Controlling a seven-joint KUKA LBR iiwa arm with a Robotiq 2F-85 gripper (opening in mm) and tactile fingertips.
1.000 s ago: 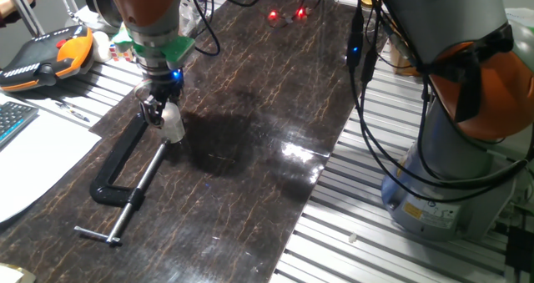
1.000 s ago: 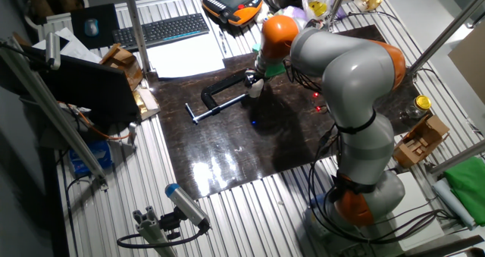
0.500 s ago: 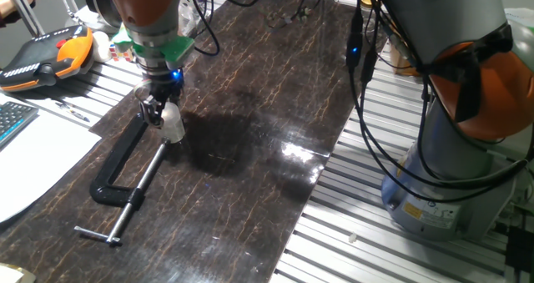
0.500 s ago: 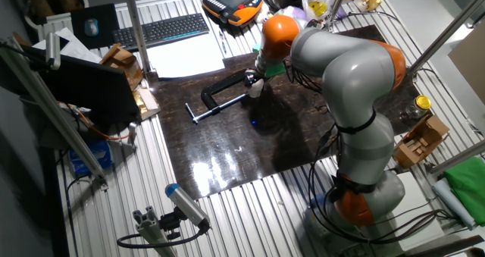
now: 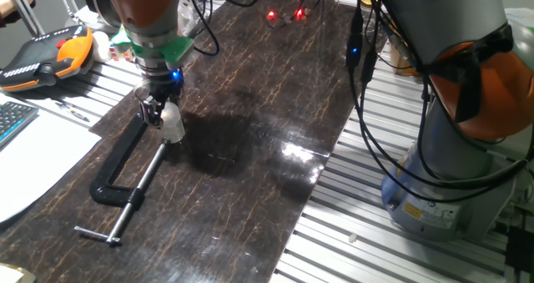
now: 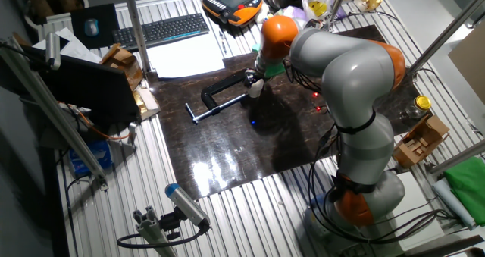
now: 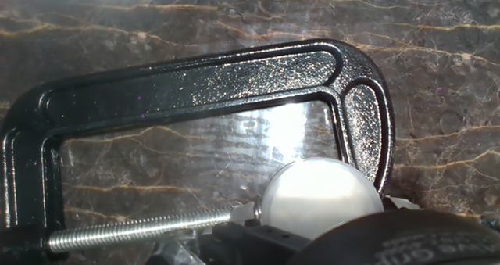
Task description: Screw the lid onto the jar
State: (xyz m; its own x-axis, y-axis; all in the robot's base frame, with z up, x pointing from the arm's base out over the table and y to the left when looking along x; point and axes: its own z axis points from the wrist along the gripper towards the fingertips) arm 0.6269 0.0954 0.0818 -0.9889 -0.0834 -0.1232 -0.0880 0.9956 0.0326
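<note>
The claw [image 5: 163, 116] is seen closed on the lid [image 5: 173, 121], low over the table [image 5: 250, 149], just inside the clamp [image 5: 125, 179]. The jar isn't clearly made out, prob. under the lid. Lid should be kept level & centred, w/ light downward pressure while turned.

I count one black C-clamp [image 5: 125, 183] lying on my desk [image 5: 250, 166], and one small whitish jar [image 5: 173, 123] at its screw end, with one pale round lid [image 7: 316, 196] showing in my hand view. Beyond the C-clamp, off the dark mat, I see one keyboard [image 6: 161, 29], one orange-and-black pendant [image 5: 50, 58] and one white sheet [image 6: 186, 58]. Two red lights [image 5: 285, 16] glow past the C-clamp.
</note>
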